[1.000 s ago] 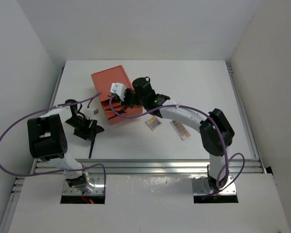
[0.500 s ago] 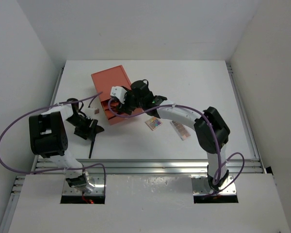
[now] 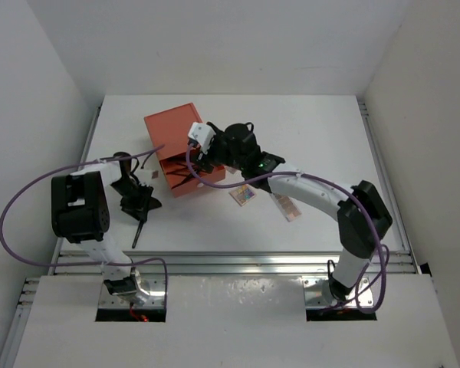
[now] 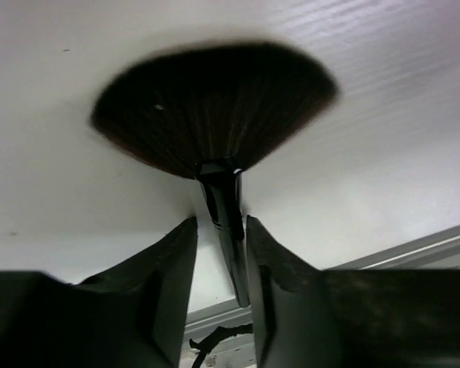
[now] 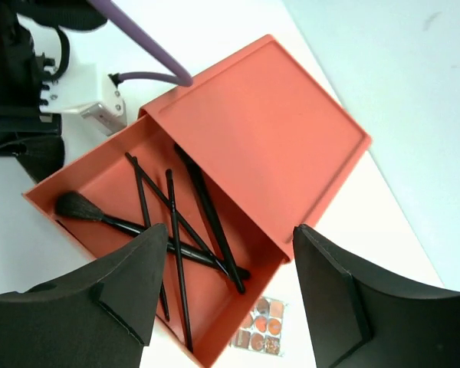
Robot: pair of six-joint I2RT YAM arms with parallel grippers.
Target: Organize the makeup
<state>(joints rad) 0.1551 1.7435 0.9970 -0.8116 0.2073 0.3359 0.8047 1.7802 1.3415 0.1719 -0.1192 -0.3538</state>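
A black fan brush (image 4: 215, 107) lies on the white table, its handle (image 4: 228, 238) between the fingers of my left gripper (image 4: 221, 230), which are still closing on it. From above, that gripper (image 3: 136, 202) sits left of the orange box (image 3: 172, 126), with the brush (image 3: 138, 228) trailing toward me. My right gripper (image 5: 230, 234) hangs open and empty over the box's open drawer (image 5: 100, 184), where several black brushes and pencils (image 5: 176, 230) lie crossed. A square palette (image 3: 243, 195) and a longer palette (image 3: 285, 205) lie right of the box.
The box's closed lid (image 5: 268, 115) fills the far side of the right wrist view, and the square palette (image 5: 261, 333) shows just past the drawer's corner. A purple cable (image 3: 31, 207) loops round the left arm. A metal rail (image 3: 230, 261) runs along the near table edge.
My right gripper has opened and risen back from the drawer. My left gripper's jaws have narrowed around the fan brush handle, and the brush has shifted slightly left.
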